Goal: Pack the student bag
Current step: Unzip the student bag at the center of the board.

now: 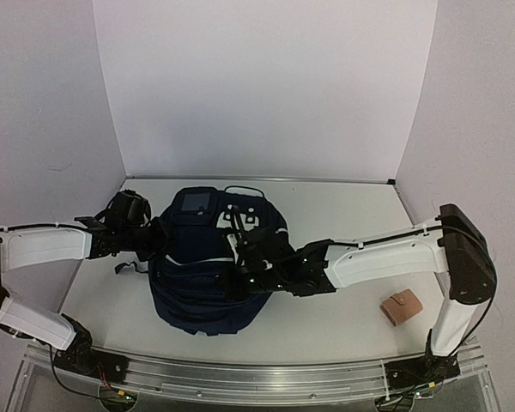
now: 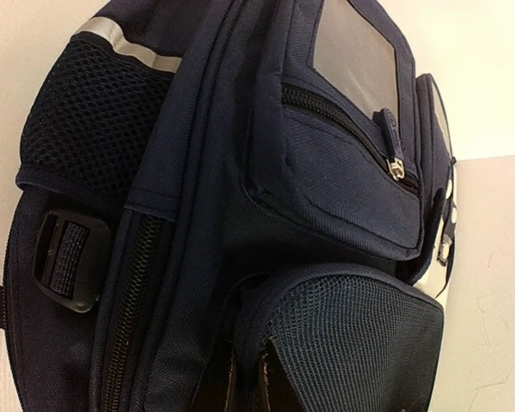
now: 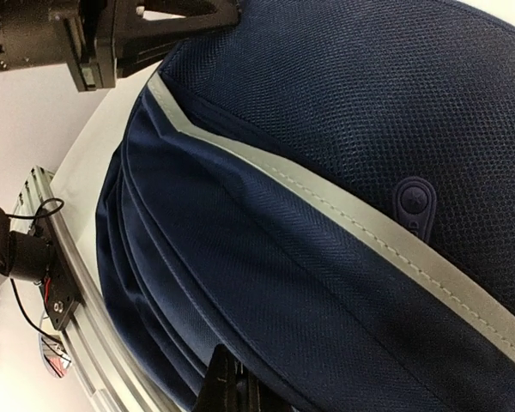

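The student bag (image 1: 208,283) lies in the middle of the white table (image 1: 343,215), its top towards the back wall. Only the overhead view shows it whole, with both arms meeting on it. The left gripper (image 1: 154,242) is at the bag's left side and the right gripper (image 1: 243,260) is over its middle. That view alone also shows a small tan wallet (image 1: 401,307) lying well apart on the right of the table.

The left wrist view brings out the bag's side in detail. It shows a coarse black mesh pocket (image 2: 86,112), a black plastic buckle (image 2: 66,262) on ribbed webbing, a long zip (image 2: 129,300), and a front pocket with a clear window (image 2: 356,56) and a small metal zip pull (image 2: 393,146). Below sits a rounded pocket (image 2: 352,343) faced in fine mesh.

The right wrist view shows smooth woven navy cloth crossed by a stitched grey reflective stripe (image 3: 326,206) and an oval rubber badge (image 3: 415,206). It also shows the metal rail (image 3: 64,300) at the table's near edge.

Both grippers have their fingers pressed together. No view shows clearly whether either pinches cloth of the bag.
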